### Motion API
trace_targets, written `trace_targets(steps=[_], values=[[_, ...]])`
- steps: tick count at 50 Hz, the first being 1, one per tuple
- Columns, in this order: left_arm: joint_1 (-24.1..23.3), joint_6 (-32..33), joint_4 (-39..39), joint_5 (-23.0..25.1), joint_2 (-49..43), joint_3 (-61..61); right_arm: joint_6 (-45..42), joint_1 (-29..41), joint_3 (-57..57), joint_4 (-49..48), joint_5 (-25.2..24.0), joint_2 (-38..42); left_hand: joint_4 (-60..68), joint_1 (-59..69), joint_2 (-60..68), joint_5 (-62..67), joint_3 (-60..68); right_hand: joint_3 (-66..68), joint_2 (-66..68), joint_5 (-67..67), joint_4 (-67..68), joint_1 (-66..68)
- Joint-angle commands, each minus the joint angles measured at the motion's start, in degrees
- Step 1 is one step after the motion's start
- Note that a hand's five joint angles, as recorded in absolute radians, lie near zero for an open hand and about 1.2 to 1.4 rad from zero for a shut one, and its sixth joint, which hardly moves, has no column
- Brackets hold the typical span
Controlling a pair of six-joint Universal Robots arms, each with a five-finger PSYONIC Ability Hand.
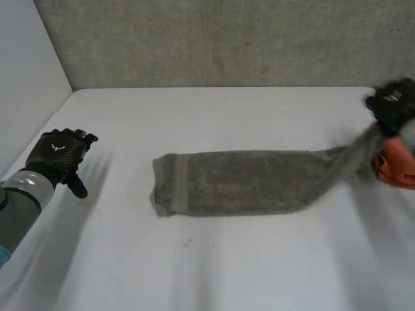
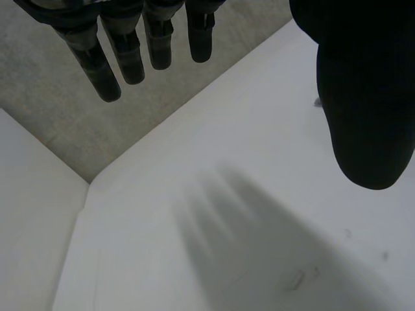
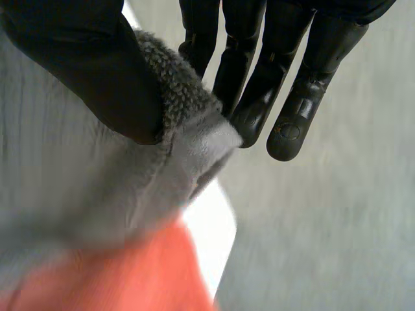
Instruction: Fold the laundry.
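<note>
**Q:** White desk (image 1: 227, 272), rough grey wall (image 1: 227, 39) behind it. What lies on it?

**Me:** One grey towel (image 1: 246, 183), folded into a long, narrow strip. Most of it lies flat on the desk, between my two hands. The end toward my left hand has a smooth woven band (image 1: 174, 184) across it, and the layers there sit a little uneven.

**Q:** And the other end?

**Me:** That end is off the desk, drawn into a thin tail that runs up to my right hand (image 1: 392, 103). In my right wrist view, my thumb (image 3: 91, 65) presses a hemmed corner of the towel (image 3: 194, 139) toward my fingers (image 3: 285, 110), which are nearly straight. So that hand is pinching the towel.

**Q:** Anything close to that hand?

**Me:** An orange-red thing (image 1: 397, 167) sits just below my right hand, right beside the towel's raised end. I cannot tell what it is. In the right wrist view it shows beneath the towel, under my palm (image 3: 117, 278).

**Q:** Your left hand?

**Me:** My left hand (image 1: 58, 152) hangs over the desk, well apart from the towel's banded end and near the white side wall (image 1: 26, 78). In the left wrist view its fingers (image 2: 110, 71) are straight and a little spread, and the thumb (image 2: 363, 110) stands wide of them. It is open and grips nothing. Bare desk (image 2: 259, 214) lies beneath the palm.
</note>
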Motion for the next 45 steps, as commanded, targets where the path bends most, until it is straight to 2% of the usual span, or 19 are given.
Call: trace_targets(steps=[1,4,8,13,14,15,16,17,18,21,22,26,29,32,38,44,45], values=[[0.1,0.0,0.0,0.0,1.4,-0.4,0.4,18.3,-9.4,-0.8,-2.4,3.2,0.4,1.0,0.4,-0.9,0.0,12.5,12.6,13.7,11.9,24.2],[0.2,-0.1,0.0,0.0,2.1,-0.6,-0.2,29.6,-14.2,-1.7,-6.2,8.4,0.1,0.7,0.0,-1.2,-0.3,12.5,12.6,13.7,11.9,24.2],[-0.1,-0.1,0.0,0.0,2.4,-0.8,-1.3,38.2,-16.4,-1.1,-9.7,13.7,0.1,0.7,0.0,-1.2,-0.3,12.5,12.6,13.7,11.9,24.2],[-1.1,-0.4,0.0,0.0,2.4,-1.0,-2.7,43.1,-16.1,-0.4,-10.5,20.0,-0.3,0.3,-0.3,-1.5,-0.7,12.5,12.6,13.7,11.9,24.2],[-2.1,-0.4,0.0,0.0,2.4,-0.7,-3.0,44.0,-16.2,0.0,-10.3,21.3,-0.3,0.3,-0.3,-1.5,-0.7,7.6,7.7,8.8,7.0,19.3],[-2.7,-0.4,0.0,0.0,2.3,-0.5,-2.9,44.2,-16.2,0.3,-10.0,21.5,-0.3,0.3,-0.3,-1.5,-0.7,-6.0,-5.9,-4.8,-6.5,5.7],[-3.2,-0.4,0.0,0.0,2.3,-0.3,-2.6,44.1,-16.3,1.0,-9.1,21.5,-0.3,0.3,-0.3,-1.5,-0.7,-38.6,-38.5,-37.4,-39.2,-26.9],[-4.5,-0.4,0.0,0.0,2.2,0.2,-2.3,44.1,-16.3,1.4,-8.5,21.2,-0.3,0.3,-0.3,-1.5,-0.7,-51.4,-51.3,-50.2,-52.0,-39.7],[-5.1,-0.4,0.1,0.0,2.2,0.7,-1.9,44.1,-16.3,1.6,-7.5,20.7,-0.3,0.3,-0.3,-1.5,-0.7,-57.5,-57.4,-56.3,-58.1,-45.8],[-8.3,-0.5,0.1,-0.1,1.9,2.8,2.6,43.7,-16.1,2.2,-2.5,17.3,-0.3,0.3,-0.3,-1.5,-0.7,-57.5,-57.4,-56.3,-58.1,-45.8],[-9.4,-0.5,0.1,-0.1,1.9,3.5,6.6,43.0,-15.2,2.4,-0.7,15.6,-0.3,0.3,-0.3,-1.5,-0.7,-57.5,-57.4,-56.3,-58.1,-45.8],[-16.7,-1.4,0.4,-0.2,0.1,8.9,17.8,37.4,-10.2,3.8,2.5,10.5,-0.3,0.3,-0.3,-1.5,-0.7,-57.5,-57.4,-56.3,-58.1,-45.8],[-20.5,-2.9,0.5,-0.4,-2.4,12.3,24.4,33.2,-4.1,5.9,2.4,6.3,-0.3,0.3,-0.3,-1.5,-0.7,-57.5,-57.4,-56.3,-58.1,-45.8],[-24.2,-5.0,0.1,-1.4,-6.9,16.7,27.2,29.9,0.9,7.0,1.9,4.4,-0.1,0.5,-0.1,-1.4,-0.5,-57.5,-57.4,-56.3,-58.1,-45.8],[-27.3,-5.0,-1.8,-7.3,-18.5,24.2,26.1,22.7,10.1,5.5,0.5,4.1,-0.1,0.5,-0.1,-1.4,-0.5,-57.5,-57.4,-56.3,-58.1,-45.8],[-27.8,-2.5,-4.3,-12.2,-24.3,28.2,25.8,20.0,11.5,2.5,-2.2,7.1,-0.1,0.5,-0.1,-1.4,-0.5,-34.4,-34.3,-33.2,-35.0,-22.7],[-28.4,-1.4,-4.4,-12.8,-24.5,28.2,25.8,19.8,11.2,2.3,-2.2,7.8,-0.1,0.5,-0.1,-1.4,-0.5,-21.4,-21.3,-20.2,-22.0,-9.7]])
